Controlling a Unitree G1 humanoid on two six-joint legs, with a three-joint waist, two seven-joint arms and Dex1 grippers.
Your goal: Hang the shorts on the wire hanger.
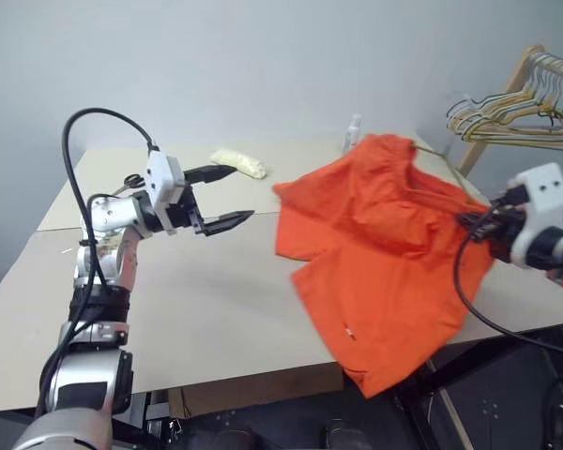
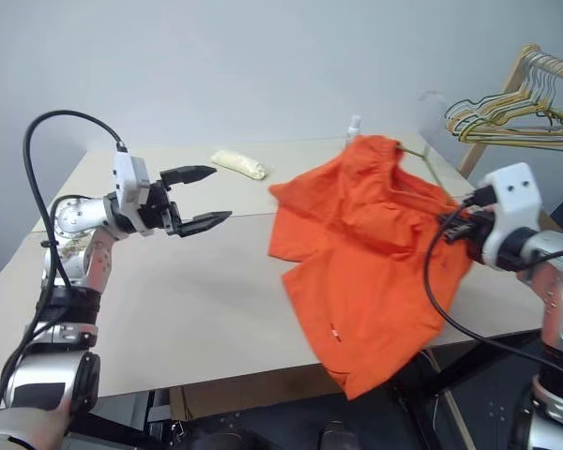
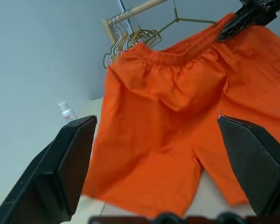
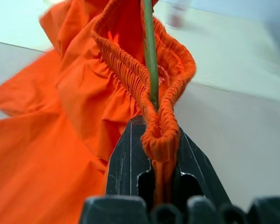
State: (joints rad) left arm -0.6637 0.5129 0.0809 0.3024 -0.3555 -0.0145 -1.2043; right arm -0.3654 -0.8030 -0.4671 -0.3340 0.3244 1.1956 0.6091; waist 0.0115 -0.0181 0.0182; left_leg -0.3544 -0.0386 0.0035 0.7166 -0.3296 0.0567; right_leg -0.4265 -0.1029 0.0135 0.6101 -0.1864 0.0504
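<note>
R wrist view: right gripper [image 4: 155, 140] pinches shorts [image 4: 60, 116] waistband, wire hanger [image 4: 150, 51].

The desk [image 1: 169, 309] lies bare between the left gripper [image 1: 233, 195], jaws apart, and the shorts [image 1: 375, 253], so a hand could pass there freely. Toward the far edge a pale bundle [image 1: 239, 163] and a small white bottle [image 1: 353, 133] stand out of the way. At the right the shorts drape across the desk's corner, with bunched hangers [image 1: 511, 112] on a wooden rack close behind.

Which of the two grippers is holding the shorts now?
The right gripper: it is shut on the waistband of the shorts. The left gripper stands open, apart from the fabric.
</note>
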